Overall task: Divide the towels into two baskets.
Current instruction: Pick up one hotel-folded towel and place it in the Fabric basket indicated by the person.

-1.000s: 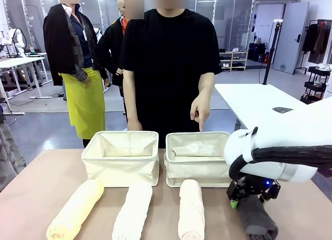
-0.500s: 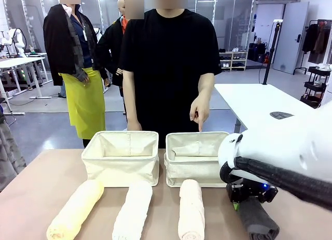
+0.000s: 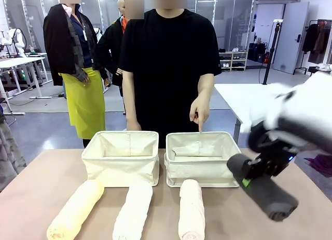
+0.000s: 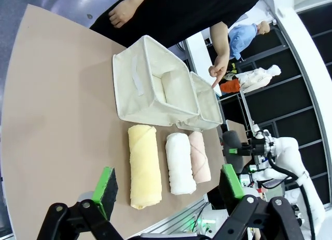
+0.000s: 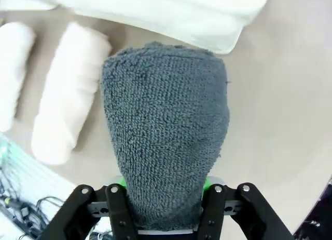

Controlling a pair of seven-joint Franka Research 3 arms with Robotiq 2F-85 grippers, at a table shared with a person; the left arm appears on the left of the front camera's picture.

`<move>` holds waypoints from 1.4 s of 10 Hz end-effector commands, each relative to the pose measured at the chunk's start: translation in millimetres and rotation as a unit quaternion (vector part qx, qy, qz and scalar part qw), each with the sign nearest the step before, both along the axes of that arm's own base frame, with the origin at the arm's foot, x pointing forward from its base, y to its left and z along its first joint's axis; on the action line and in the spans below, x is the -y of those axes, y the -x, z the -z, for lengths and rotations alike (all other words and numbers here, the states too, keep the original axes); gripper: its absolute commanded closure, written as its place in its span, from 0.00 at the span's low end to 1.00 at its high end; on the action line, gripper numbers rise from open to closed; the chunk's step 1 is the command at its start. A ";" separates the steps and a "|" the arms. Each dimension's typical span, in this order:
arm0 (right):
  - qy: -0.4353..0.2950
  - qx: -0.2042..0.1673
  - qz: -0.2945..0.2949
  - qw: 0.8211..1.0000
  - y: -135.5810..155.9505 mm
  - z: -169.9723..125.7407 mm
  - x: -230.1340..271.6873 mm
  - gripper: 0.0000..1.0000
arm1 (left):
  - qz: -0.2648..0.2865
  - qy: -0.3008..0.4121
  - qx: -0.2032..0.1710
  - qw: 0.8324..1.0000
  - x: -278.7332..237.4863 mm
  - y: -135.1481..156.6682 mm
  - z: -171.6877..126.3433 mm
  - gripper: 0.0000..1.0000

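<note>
The right gripper (image 3: pixel 255 176) is clamped on the dark grey towel roll (image 3: pixel 270 197), held clear of the table just beside the right basket (image 3: pixel 196 172). The next move likely calls for carrying the roll over that rim and releasing it.

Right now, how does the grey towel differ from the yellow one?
The grey towel is dark; the yellow towel is pale. The grey towel hangs tilted above the table, clamped in the right gripper; the yellow towel lies flat on the table with nothing holding it. Both are rolled terry cloth.
</note>
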State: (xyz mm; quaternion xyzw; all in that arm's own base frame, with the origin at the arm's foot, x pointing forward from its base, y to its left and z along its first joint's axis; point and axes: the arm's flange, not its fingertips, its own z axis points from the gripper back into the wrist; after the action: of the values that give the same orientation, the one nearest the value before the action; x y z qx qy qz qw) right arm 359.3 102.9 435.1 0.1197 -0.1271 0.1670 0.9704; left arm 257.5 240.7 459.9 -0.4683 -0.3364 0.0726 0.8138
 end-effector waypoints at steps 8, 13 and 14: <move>-0.048 0.051 -0.134 0.989 -13.9 -91.0 -14.0 0.59 | 0.001 0.004 0.007 1.000 -1.7 2.0 -1.6 0.00; -0.046 0.083 -0.360 0.928 -63.1 -128.2 -52.3 0.59 | 0.001 0.004 0.007 1.000 -1.7 2.0 -1.6 0.00; -0.034 0.087 -0.430 0.898 -91.2 -135.6 -78.7 0.59 | 0.001 0.004 0.007 1.000 -1.7 2.0 -1.6 0.00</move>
State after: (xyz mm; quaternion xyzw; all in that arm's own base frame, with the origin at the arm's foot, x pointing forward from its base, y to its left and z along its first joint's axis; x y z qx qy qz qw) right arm 406.6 168.4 561.2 0.1841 -0.1663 0.5016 0.8287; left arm 257.3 240.8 459.7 -0.4681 -0.3364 0.0733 0.8138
